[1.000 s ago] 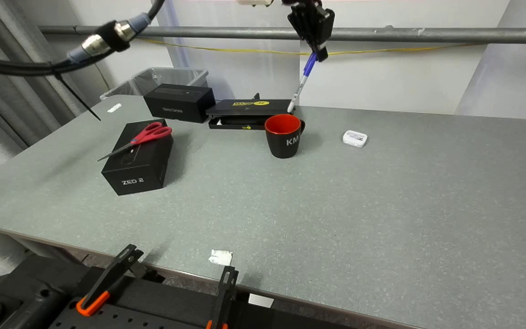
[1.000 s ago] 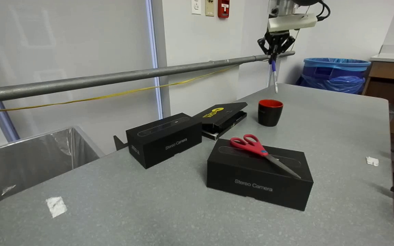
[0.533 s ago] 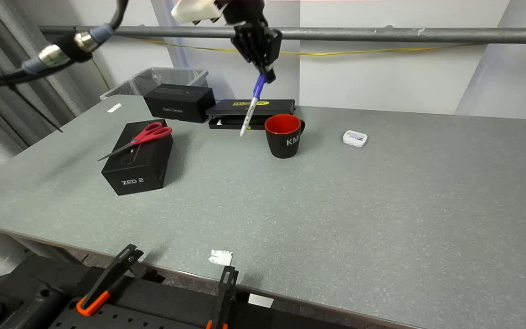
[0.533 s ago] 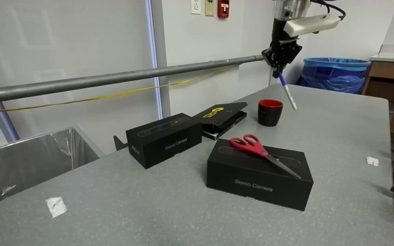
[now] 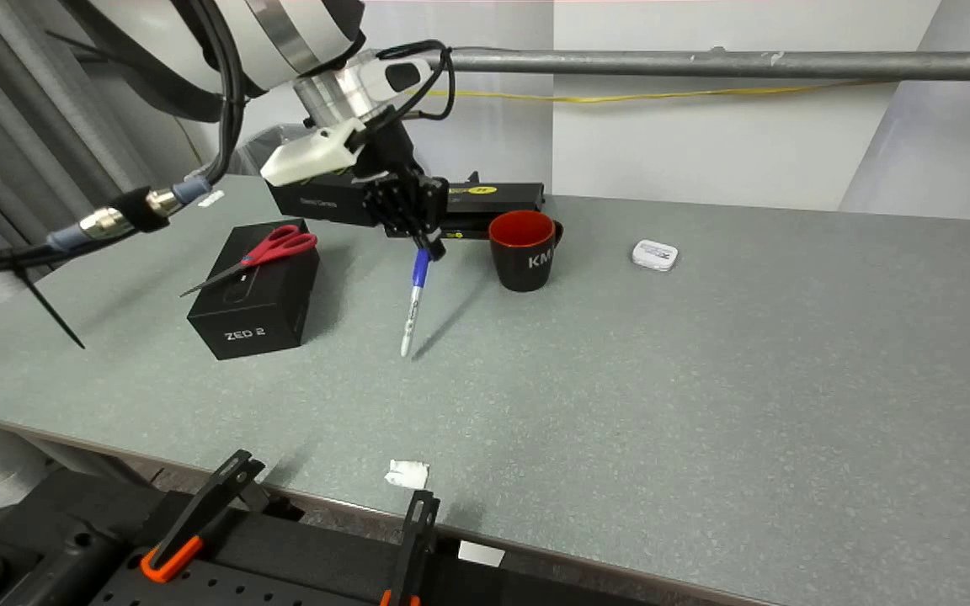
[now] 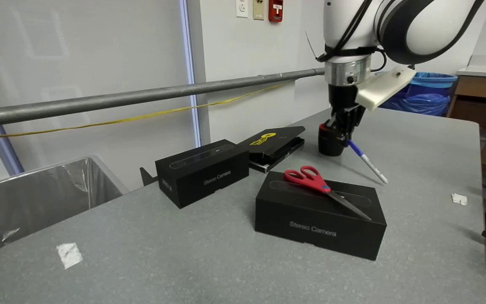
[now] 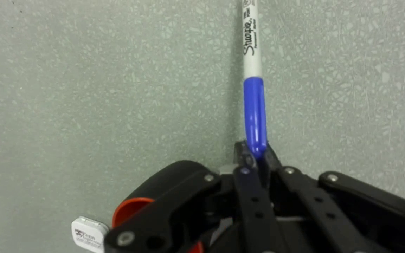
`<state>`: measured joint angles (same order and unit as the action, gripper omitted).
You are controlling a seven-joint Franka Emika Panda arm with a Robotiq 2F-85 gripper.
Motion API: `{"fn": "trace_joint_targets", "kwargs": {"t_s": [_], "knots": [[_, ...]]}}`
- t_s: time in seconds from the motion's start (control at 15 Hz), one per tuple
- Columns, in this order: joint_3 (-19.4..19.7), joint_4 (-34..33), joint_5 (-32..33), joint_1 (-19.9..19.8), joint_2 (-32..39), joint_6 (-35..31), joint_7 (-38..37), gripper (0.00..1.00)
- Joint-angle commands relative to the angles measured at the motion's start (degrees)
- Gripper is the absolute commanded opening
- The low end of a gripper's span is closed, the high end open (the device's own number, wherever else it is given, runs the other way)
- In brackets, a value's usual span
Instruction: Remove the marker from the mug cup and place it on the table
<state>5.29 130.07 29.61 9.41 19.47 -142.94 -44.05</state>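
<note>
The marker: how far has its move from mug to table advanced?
Done: the marker is outside the mug cup. In hand: the gripper is shut on the marker's blue end. Left: laying it down and releasing; it slants, its white end near the table, contact unclear.

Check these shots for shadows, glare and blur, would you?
In an exterior view, the marker throws a thin, slanting shadow on the table; in the wrist view, its blue cap carries a bright streak of glare, the Sharpie lettering reads clearly, but the smallest print on the white case is too blurred to read.
</note>
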Motion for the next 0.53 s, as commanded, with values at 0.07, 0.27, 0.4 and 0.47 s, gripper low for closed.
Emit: {"fn": "trace_joint_targets", "kwargs": {"t_s": [0.07,0.27,0.4,0.47], "knots": [[1.2,-2.7,3.7,2.7,4.0,-1.0,-0.5,0.02],[1.6,-4.0,3.9,3.7,5.1,-0.8,-1.3,0.33],[1.5,-4.5,3.1,3.6,5.0,-0.9,-0.6,0.46],[1.4,-4.5,2.6,3.2,4.5,-1.3,-0.1,0.55]]}}
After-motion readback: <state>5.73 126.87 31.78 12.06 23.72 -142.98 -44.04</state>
